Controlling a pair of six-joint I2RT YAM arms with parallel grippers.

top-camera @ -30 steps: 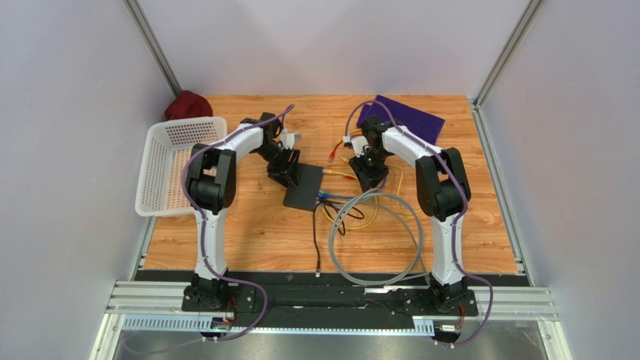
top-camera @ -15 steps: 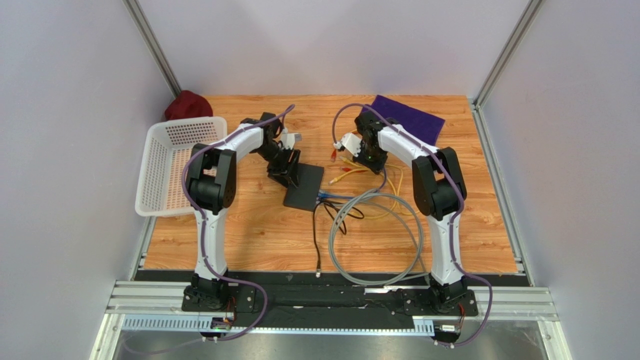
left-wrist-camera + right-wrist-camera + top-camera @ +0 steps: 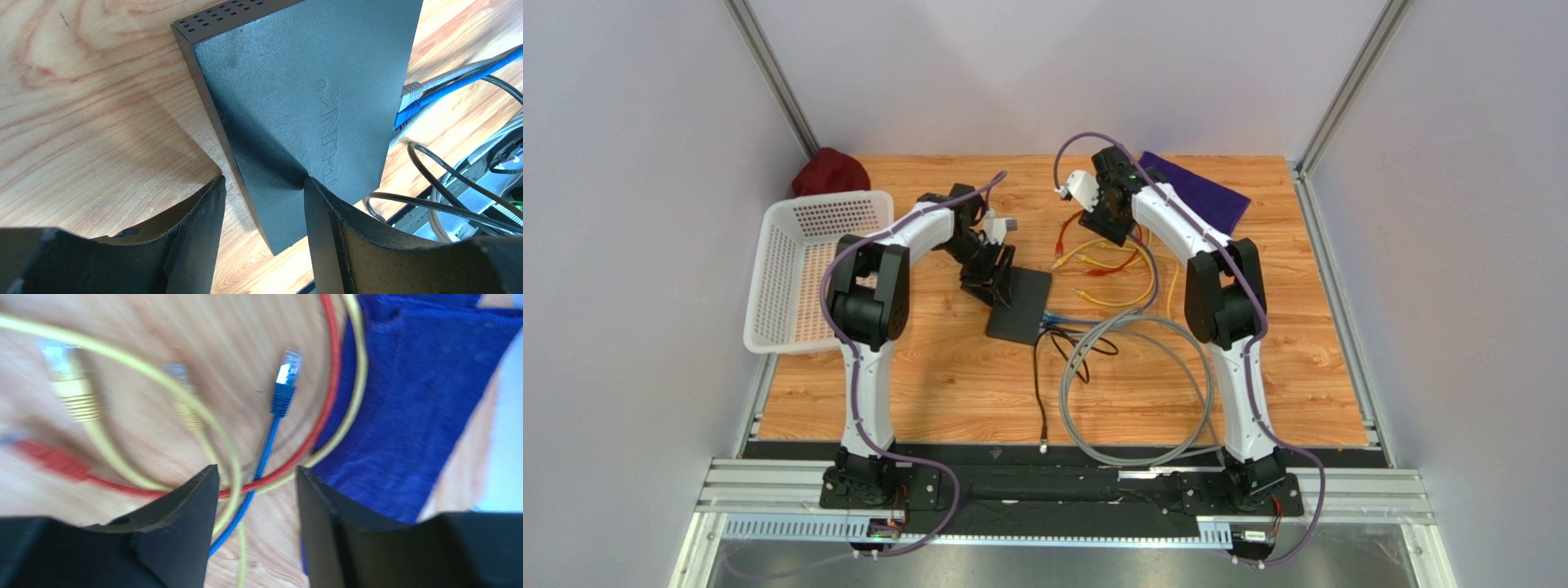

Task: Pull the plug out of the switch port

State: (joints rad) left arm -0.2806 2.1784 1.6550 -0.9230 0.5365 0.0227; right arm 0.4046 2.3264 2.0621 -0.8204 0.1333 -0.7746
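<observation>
Two plugs (image 3: 410,101) sit in the switch (image 3: 294,92), whose edge the left gripper (image 3: 264,180) straddles, jaws apart; ahead of the right gripper (image 3: 256,471), parted and empty, a blue plug (image 3: 283,386) lies free, seemingly pulled.

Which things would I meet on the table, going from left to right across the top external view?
white basket → switch → red cable → purple cloth
</observation>
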